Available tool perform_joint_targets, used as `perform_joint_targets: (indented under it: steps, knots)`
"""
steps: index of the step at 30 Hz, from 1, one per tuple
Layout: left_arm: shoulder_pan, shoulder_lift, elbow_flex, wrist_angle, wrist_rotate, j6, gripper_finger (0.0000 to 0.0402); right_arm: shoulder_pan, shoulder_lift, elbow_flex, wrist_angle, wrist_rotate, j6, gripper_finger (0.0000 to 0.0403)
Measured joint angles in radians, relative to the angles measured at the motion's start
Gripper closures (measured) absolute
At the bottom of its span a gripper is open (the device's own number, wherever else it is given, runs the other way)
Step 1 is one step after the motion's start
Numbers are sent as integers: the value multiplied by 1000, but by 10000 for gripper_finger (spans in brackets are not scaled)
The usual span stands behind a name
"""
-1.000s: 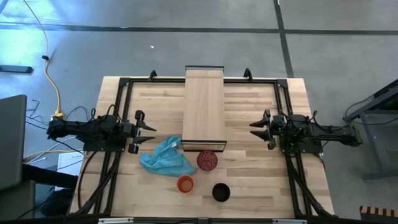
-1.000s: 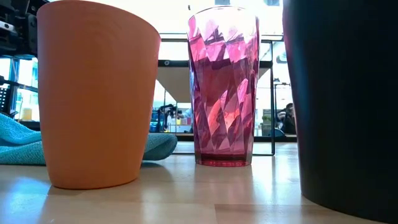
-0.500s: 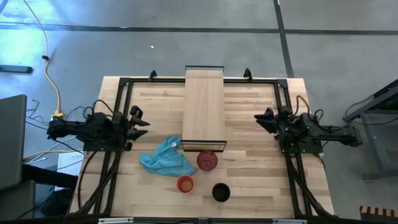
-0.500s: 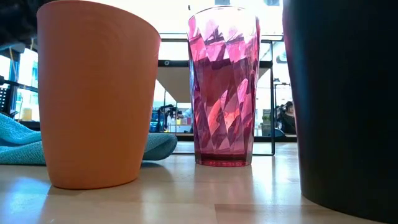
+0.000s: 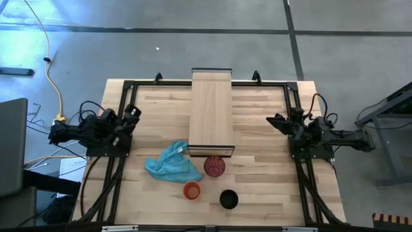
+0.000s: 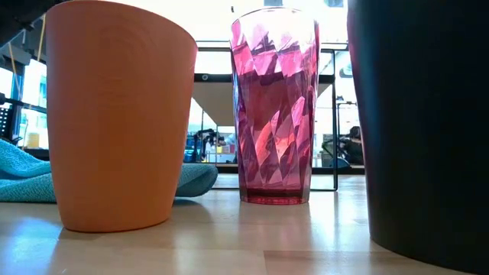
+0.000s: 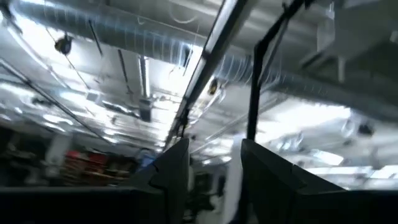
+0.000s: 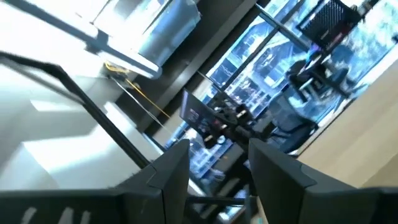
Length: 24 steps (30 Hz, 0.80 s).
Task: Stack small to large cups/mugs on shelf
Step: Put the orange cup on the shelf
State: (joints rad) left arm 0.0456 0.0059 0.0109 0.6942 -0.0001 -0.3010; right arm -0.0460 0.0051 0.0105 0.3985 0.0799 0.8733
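Three cups standing upright near the front edge of the slatted tabletop point(image 5: 270, 193): small orange-red cup point(image 5: 191, 190), black cup point(image 5: 228, 199) to its right, see-through pinkish-red cup point(image 5: 214, 166) a little behind and between them. Pinkish-red cup just beside the framed near end of the shelf point(image 5: 211, 113), a pale wood plank running down the table's middle toward the far edge. Crumpled light blue cloth point(image 5: 172, 164) to the left of the cups, close to the orange-red one and the shelf's near corner.

Well apart from all three cups, left gripper point(image 5: 133, 114) drawn back at the table's left edge, raised and tilted upward. Right gripper point(image 5: 275, 120) likewise at the right edge, beyond the shelf's right side. Nothing held in either. Fingers of each parted, a gap visible between the two dark fingers point(image 7: 171, 171) in the left wrist view and between the fingers point(image 8: 171, 171) in the right wrist view.

From table height, orange-red cup point(image 6: 118, 114) and pinkish-red cup point(image 6: 275, 107) filling the view, black cup point(image 6: 424, 122) cut off at the right and top. Cloth point(image 6: 23, 172) mostly hidden behind the orange-red cup. Wrist views aimed mostly at ceiling and room, part of the tabletop showing at the right of the right one, cups out of sight there.
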Motion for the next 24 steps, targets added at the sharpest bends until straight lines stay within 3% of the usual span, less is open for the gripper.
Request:
perform_joint_targets:
  steps: [5, 11, 16, 20, 24]
  knots:
    - [0, 0, 0, -4, -47, -259, 268, 1, 0, 0, -21, 0, 28, 245]
    - [0, 0, 0, -58, 28, -319, 268, 1, 0, 0, -74, 17, 127, 245]
    - [0, 0, 0, -262, 169, -472, 268, 2, 0, 0, -163, -10, 210, 245]
    - [0, 1, -2, -433, 166, -537, 268, 2, 1, 0, -296, -10, 219, 245]
    - [0, 0, -1, -418, 122, -590, 268, 1, 16, 2, -381, -20, 202, 245]
